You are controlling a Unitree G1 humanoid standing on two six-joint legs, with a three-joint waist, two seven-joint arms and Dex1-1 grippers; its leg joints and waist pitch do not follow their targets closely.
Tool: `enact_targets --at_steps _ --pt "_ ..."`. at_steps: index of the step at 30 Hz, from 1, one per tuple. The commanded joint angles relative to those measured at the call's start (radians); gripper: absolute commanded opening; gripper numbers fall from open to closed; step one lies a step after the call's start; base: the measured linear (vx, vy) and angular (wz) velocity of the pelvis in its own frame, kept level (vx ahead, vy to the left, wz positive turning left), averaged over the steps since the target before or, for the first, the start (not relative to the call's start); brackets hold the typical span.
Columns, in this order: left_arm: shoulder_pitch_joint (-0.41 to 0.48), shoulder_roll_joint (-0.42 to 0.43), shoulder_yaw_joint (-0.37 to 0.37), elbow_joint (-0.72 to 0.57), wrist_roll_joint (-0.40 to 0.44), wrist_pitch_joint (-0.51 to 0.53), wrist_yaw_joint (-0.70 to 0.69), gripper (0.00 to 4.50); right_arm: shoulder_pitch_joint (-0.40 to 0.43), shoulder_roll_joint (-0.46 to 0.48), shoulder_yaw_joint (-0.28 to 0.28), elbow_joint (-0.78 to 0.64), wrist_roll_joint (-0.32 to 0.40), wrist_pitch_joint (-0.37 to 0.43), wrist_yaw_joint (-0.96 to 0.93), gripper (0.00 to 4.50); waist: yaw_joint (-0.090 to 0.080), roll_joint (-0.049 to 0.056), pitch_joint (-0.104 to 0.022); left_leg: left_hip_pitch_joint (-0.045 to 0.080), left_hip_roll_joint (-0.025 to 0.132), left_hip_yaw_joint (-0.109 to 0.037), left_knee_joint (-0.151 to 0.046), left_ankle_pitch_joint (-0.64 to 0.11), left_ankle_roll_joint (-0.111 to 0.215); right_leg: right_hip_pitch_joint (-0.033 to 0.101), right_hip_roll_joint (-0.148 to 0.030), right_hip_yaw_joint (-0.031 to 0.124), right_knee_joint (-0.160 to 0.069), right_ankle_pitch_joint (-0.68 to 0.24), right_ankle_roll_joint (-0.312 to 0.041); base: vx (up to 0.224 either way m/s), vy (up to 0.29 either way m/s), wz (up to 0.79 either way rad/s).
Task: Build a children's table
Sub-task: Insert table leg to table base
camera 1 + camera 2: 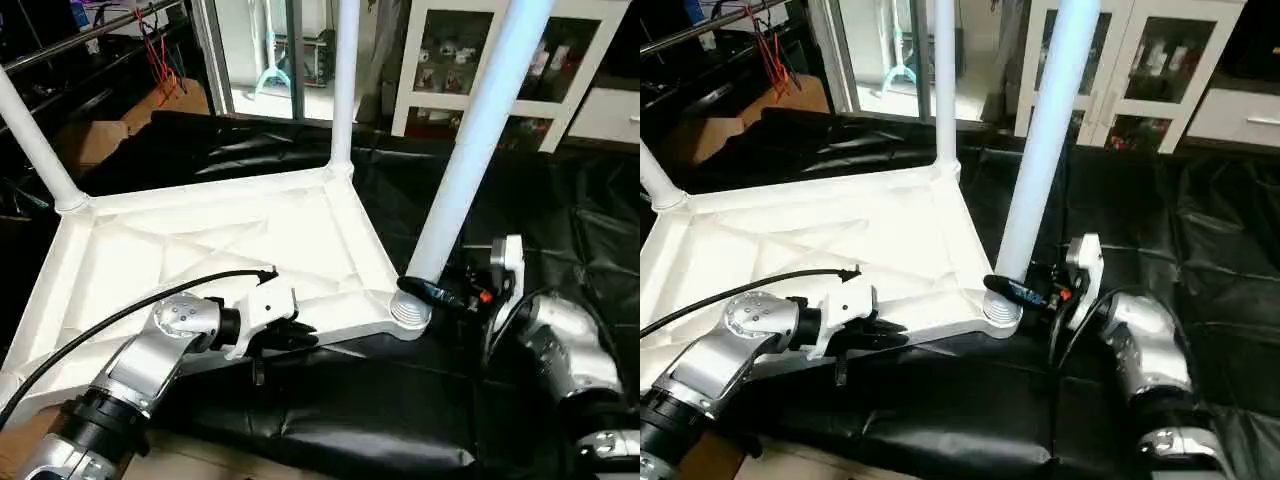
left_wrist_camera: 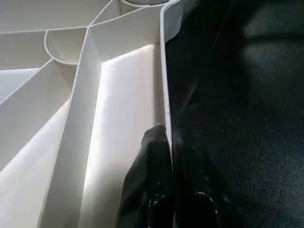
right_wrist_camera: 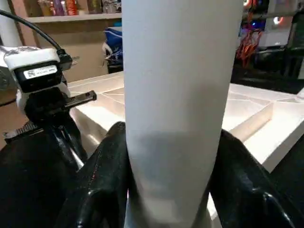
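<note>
The white tabletop (image 1: 200, 250) lies upside down on a black padded surface, its X-ribs facing up. Three white legs stand in corner sockets: one at the far left (image 1: 35, 140), one at the back (image 1: 343, 90), and one at the near right (image 1: 480, 140). My right gripper (image 1: 430, 290) is shut on the base of that near-right leg (image 3: 175, 95), just above its socket (image 1: 410, 312), with a black finger on each side. My left gripper (image 1: 290, 335) pinches the tabletop's near rim (image 2: 164, 71), one finger (image 2: 149, 180) inside and one outside.
Black padding (image 1: 350, 410) covers the surface around and in front of the tabletop. A white glass-door cabinet (image 1: 440, 60) stands behind at the right. A cardboard box (image 1: 90, 140) and a metal rail (image 1: 80, 35) sit at the back left.
</note>
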Motion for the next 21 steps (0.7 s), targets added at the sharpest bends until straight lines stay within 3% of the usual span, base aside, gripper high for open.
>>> enact_targets --at_steps 1,5,9,14,17,18,21 --pt "-0.021 0.004 0.015 -0.02 -0.009 -0.037 -0.013 0.0 0.08 -0.015 0.037 0.138 -0.128 0.017 -0.077 1.86 -0.009 0.001 -0.03 0.013 0.054 -0.023 -0.093 -0.154 0.064 0.027 -0.087 0.052 -0.095 -0.01 -0.27 0.0 0.0 0.0" --pt "-0.021 0.004 0.016 -0.019 -0.008 -0.036 -0.012 0.0 0.083 -0.008 0.033 0.145 -0.131 0.002 -0.086 1.86 -0.015 -0.001 -0.019 0.022 0.055 -0.025 -0.105 -0.271 0.024 0.022 -0.089 0.056 -0.111 -0.173 -0.252 0.0 0.0 0.0" --pt "-0.021 0.002 0.017 -0.019 -0.008 -0.032 -0.01 0.0 0.077 0.005 0.025 0.146 -0.128 -0.014 -0.129 1.86 -0.018 -0.003 -0.016 0.027 0.054 -0.026 -0.111 -0.299 0.009 0.022 -0.09 0.06 -0.12 -0.215 -0.243 0.0 0.0 0.0" --pt "-0.02 -0.005 0.024 -0.021 -0.011 -0.015 0.006 0.0 0.051 0.025 -0.004 0.173 -0.128 -0.011 -0.248 1.86 -0.023 -0.006 -0.023 0.02 0.053 -0.024 -0.115 -0.201 0.035 0.03 -0.089 0.059 -0.115 -0.098 -0.252 0.0 0.0 0.0" --pt "-0.027 -0.017 0.035 -0.021 -0.011 0.009 0.034 0.0 0.03 0.045 -0.032 0.194 -0.126 0.002 -0.363 1.86 -0.023 -0.008 -0.023 0.018 0.049 -0.023 -0.114 -0.175 0.048 0.032 -0.089 0.058 -0.117 -0.079 -0.251 0.0 0.0 0.0" --pt "-0.038 -0.035 0.045 -0.022 -0.005 0.046 0.075 0.0 0.014 0.065 -0.05 0.206 -0.138 0.007 -0.479 1.86 -0.024 -0.007 -0.022 0.02 0.049 -0.021 -0.115 -0.164 0.05 0.031 -0.089 0.059 -0.119 -0.096 -0.248 0.0 0.0 0.0" --pt "-0.06 -0.069 0.055 -0.024 0.027 0.113 0.168 0.0 0.0 0.1 -0.071 0.215 -0.153 0.02 -0.64 1.86 -0.027 -0.007 -0.022 0.025 0.051 -0.021 -0.119 -0.16 0.024 0.029 -0.089 0.06 -0.121 -0.117 -0.242 0.0 0.0 0.0"
